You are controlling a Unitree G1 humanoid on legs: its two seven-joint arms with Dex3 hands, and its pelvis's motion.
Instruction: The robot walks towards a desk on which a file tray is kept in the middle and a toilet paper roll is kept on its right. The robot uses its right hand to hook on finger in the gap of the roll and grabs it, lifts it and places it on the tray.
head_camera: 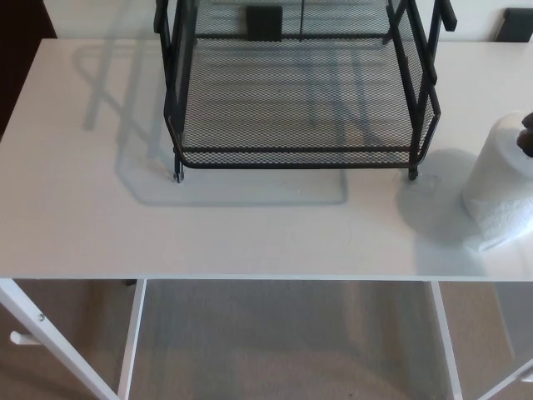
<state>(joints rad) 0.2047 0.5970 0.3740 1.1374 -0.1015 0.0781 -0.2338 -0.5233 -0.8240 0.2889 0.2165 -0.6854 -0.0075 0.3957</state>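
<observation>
from the head view, a black mesh tray (300, 156) stands in the middle of the white desk (100, 208), and the paper roll (497, 185) stands upright to its right, apart from it, at the picture's edge. a dark bit of the right hand (525, 138) sits at the roll's top; whether it is spread or clamped i cannot tell.

File tray (296, 157) stands on the tabletop (100, 208), centred left to right and set toward the far edge. Toilet paper roll (500, 183) stands upright on the tabletop to the tray's right, apart from it and nearer the front edge, cut by the picture's right border. Part of the right hand (526, 140) shows at the roll's top. Floor (283, 342) lies below the front edge.
</observation>
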